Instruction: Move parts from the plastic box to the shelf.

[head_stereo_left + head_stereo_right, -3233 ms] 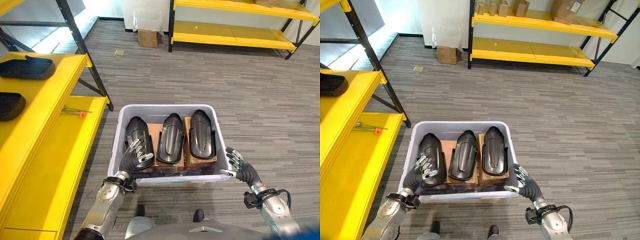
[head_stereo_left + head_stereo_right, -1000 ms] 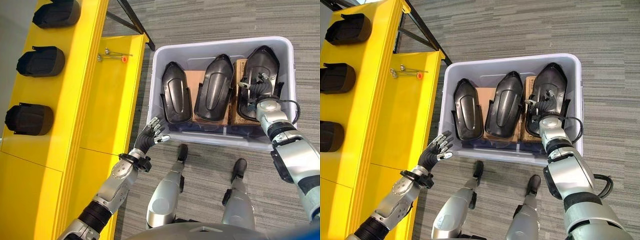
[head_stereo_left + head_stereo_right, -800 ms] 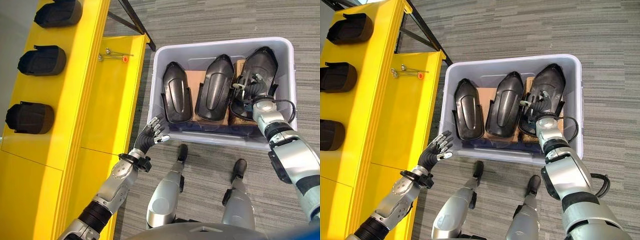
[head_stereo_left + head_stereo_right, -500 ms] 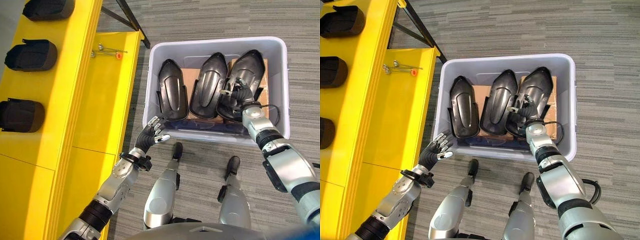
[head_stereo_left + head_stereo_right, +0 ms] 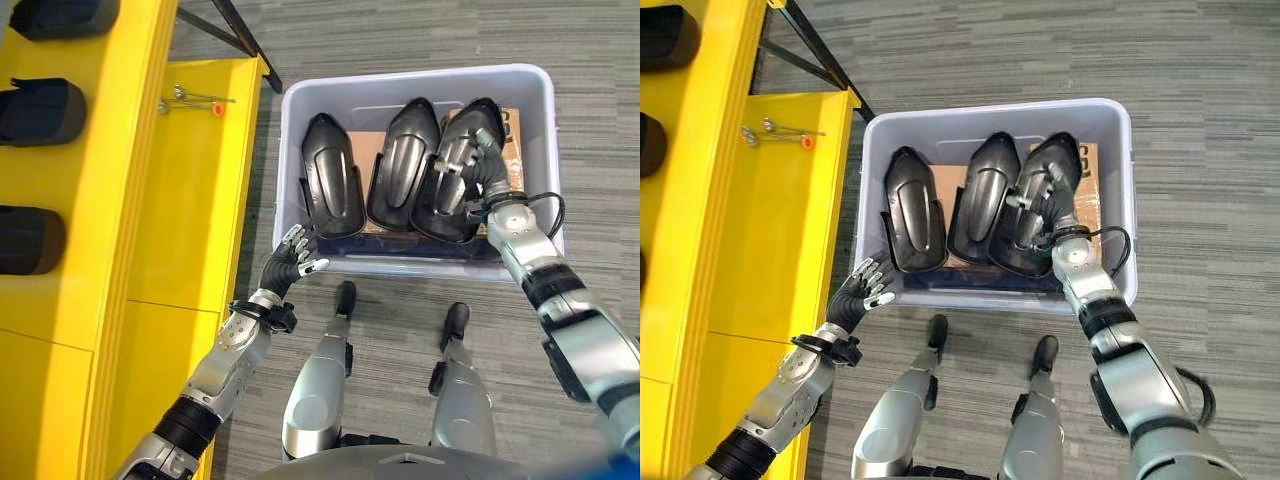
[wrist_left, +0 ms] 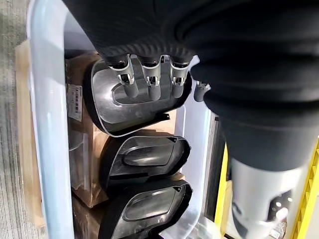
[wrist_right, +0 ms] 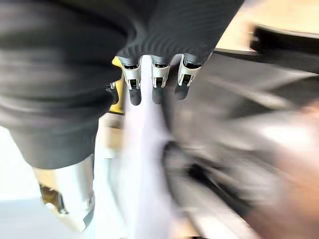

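Three black parts in plastic box [image 5: 290, 150], right hand [image 5: 468, 165] on rightmost part [image 5: 452, 205], grip there unclear, part leaning on middle part [image 5: 398, 175], left hand [image 5: 287, 264] open outside box's near-left corner, yellow shelf [image 5: 190, 190] just beside box's left wall

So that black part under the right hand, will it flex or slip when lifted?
The black part looks like a rigid moulded shell, so it probably keeps its shape. Its glossy, rounded surface may slip under the right hand. It leans on its neighbour in the box, so lifting could nudge that one.
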`<state>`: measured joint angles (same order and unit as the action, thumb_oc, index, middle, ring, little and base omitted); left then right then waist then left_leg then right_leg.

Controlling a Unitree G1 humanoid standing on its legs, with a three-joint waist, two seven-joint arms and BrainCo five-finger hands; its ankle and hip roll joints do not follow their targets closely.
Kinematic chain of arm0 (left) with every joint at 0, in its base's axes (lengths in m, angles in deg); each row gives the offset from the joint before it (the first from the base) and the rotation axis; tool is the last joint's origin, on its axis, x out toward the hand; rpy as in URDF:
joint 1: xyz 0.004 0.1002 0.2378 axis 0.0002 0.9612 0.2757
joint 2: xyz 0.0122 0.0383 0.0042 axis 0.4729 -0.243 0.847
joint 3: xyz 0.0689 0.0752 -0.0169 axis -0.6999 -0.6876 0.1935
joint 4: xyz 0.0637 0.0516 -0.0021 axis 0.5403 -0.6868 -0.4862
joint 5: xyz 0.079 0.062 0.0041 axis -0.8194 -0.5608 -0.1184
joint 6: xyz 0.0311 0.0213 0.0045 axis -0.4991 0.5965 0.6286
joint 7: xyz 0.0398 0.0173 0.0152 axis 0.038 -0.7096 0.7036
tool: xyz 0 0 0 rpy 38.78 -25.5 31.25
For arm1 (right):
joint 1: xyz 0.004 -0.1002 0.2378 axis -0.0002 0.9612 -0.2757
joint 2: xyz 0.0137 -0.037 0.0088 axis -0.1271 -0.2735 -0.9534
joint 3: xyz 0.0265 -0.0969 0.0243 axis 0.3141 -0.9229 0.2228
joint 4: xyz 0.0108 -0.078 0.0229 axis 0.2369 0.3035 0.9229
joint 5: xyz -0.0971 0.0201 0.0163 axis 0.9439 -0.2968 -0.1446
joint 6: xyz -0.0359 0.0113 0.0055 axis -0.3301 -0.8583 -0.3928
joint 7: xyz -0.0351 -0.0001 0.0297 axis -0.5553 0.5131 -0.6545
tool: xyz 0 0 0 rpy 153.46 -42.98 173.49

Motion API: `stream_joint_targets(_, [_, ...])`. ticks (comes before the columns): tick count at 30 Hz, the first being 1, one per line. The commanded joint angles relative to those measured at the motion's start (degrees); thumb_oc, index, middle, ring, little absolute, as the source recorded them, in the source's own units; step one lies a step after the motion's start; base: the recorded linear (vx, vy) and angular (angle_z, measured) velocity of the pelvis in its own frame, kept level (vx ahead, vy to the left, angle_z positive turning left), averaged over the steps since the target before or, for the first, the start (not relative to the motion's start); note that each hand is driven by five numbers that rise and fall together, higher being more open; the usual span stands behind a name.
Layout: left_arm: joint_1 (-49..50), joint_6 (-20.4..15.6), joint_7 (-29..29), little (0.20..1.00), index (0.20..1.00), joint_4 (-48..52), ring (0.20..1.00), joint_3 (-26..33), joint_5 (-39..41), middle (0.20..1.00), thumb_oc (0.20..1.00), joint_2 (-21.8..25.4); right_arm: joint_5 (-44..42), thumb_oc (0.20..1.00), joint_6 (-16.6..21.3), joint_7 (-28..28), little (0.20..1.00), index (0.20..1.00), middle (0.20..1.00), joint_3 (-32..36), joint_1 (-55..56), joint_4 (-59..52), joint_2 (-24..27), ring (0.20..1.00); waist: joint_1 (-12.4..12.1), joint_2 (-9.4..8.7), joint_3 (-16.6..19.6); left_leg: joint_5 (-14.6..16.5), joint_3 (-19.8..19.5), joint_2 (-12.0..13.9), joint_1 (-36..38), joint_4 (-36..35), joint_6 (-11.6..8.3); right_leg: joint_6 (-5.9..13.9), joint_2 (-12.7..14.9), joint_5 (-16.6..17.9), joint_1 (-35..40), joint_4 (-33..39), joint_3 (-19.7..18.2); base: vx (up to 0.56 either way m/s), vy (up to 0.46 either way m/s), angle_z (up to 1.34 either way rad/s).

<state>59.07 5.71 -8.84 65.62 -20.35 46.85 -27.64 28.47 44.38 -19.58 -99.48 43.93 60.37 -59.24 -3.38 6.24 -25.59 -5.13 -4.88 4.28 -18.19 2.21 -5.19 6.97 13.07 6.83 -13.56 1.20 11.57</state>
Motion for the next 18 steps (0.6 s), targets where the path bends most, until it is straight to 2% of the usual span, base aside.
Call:
stream_joint_targets(1, [2.16,-3.25,0.91,1.0,1.0,1.92,1.0,-0.66,0.14,1.0,1.0,0.57,4.53,1.0,3.67,-3.43,1.0,1.0,1.0,5.16,3.29,-5.49,1.18,1.0,-0.13,-0.89,2.07,3.46,3.28,4.8,0.15,3.39,0.05,2.08,6.7,-4.79,-4.91,-11.81,-3.1,0.0,0.0,0.0])
stream_joint_targets(3, [2.72,-3.18,0.85,1.0,1.0,2.21,1.0,-0.41,0.12,1.0,1.0,0.47,6.23,1.0,4.47,-4.8,1.0,1.0,1.0,7.53,5.38,-10.01,0.43,1.0,0.24,-1.11,2.25,3.6,3.49,4.84,0.17,3.42,0.12,2.18,6.69,-4.65,-4.99,-11.67,-3.3,0.02,0.005,-0.06])
stream_joint_targets(5, [3.34,-3.46,1.24,1.0,1.0,2.73,1.0,-0.09,-0.61,1.0,1.0,0.35,11.16,1.0,5.61,-7.25,1.0,1.0,1.0,10.9,9.84,-20.55,-1.1,1.0,1.23,-1.54,2.52,3.92,3.91,4.84,0.21,3.74,0.12,2.24,6.74,-4.63,-5.17,-11.68,-3.78,0.01,0.012,-0.15])
stream_joint_targets(8, [3.76,-3.57,1.59,1.0,1.0,2.65,1.0,-0.35,-1.3,1.0,1.0,0.07,13.19,1.0,6.39,-8.41,1.0,1.0,1.0,11.91,12.3,-24.17,-2.51,1.0,1.93,-1.71,2.6,4.12,4.12,4.87,0.18,3.94,0.17,2.27,6.74,-4.6,-5.18,-11.66,-4.01,0.01,0.01,-0.1])
stream_joint_targets(10, [3.92,-3.73,1.81,1.0,1.0,2.72,1.0,-0.43,-1.5,1.0,1.0,0.06,13.73,1.0,6.36,-9.0,1.0,1.0,1.0,12.1,13.21,-25.36,-3.1,1.0,2.01,-1.78,2.69,4.2,4.2,4.85,0.2,4.03,0.19,2.29,6.75,-4.6,-5.19,-11.65,-4.11,0.01,0.011,-0.07])
stream_joint_targets(11, [4.22,-3.84,2.28,1.0,1.0,2.99,1.0,-0.58,-1.67,1.0,1.0,-0.02,11.36,1.0,7.27,-8.92,1.0,1.0,1.0,12.14,14.21,-25.48,-5.02,1.0,2.24,-1.83,2.66,4.23,4.27,4.89,0.19,4.16,0.23,2.32,6.74,-4.57,-5.22,-11.65,-4.23,0.0,0.006,-0.08])
stream_joint_targets(18, [4.3,-4.55,3.64,1.0,1.0,3.06,1.0,-1.24,-1.39,1.0,1.0,0.46,10.52,1.0,6.48,-12.52,1.0,1.0,1.0,10.46,11.72,-20.0,-7.16,1.0,2.21,-1.85,2.37,4.21,4.38,4.85,0.0,4.43,0.25,2.32,6.71,-4.45,-5.22,-11.6,-4.34,0.0,-0.001,-0.04])
